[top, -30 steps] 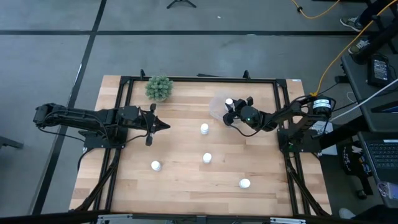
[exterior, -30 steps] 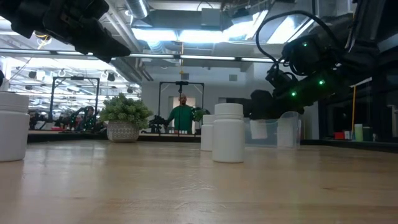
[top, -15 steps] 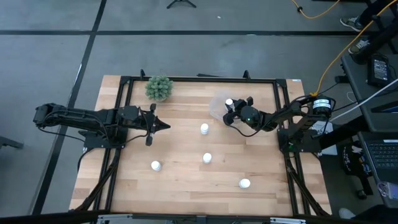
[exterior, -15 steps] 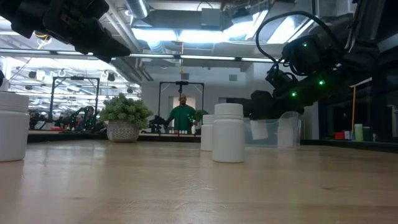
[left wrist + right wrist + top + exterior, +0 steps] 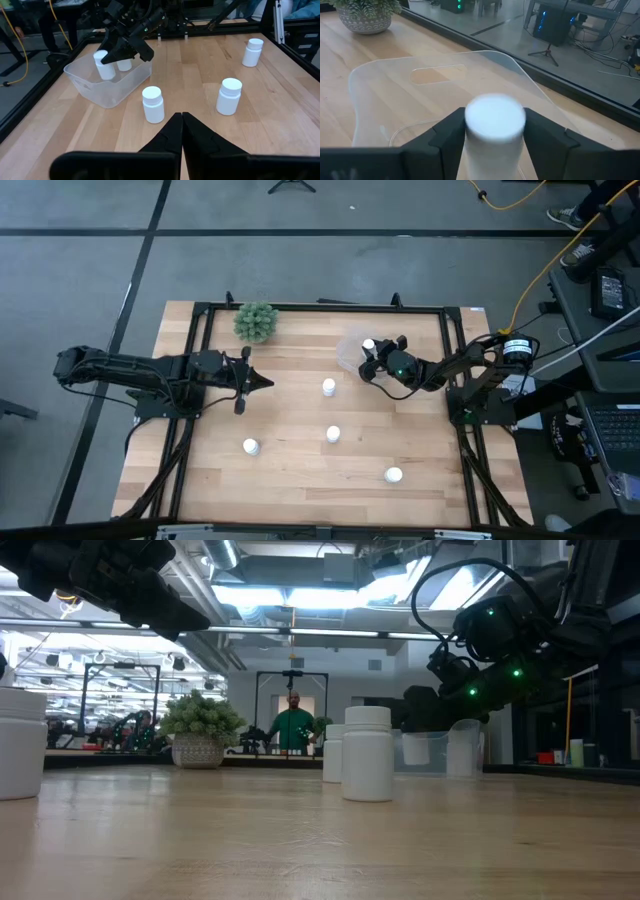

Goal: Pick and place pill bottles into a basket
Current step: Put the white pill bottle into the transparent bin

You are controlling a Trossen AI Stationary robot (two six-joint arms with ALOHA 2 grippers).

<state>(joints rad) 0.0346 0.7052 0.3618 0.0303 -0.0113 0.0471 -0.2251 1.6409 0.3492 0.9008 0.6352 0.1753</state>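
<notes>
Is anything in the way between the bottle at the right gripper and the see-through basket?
No, nothing visible is in the way. The bottle at the right gripper is already inside the walls of the basket, next to another bottle standing there.

Left arm: stretched in from the table's left edge, held raised over the left side.
Left gripper (image 5: 262, 383): fingers (image 5: 192, 131) pressed together to a point, holding nothing.
Right arm: bent in from the table's right edge toward the far middle.
Right gripper (image 5: 372, 360): fingers (image 5: 448, 131) spread, one on each side of a white bottle cap (image 5: 495, 115).
</notes>
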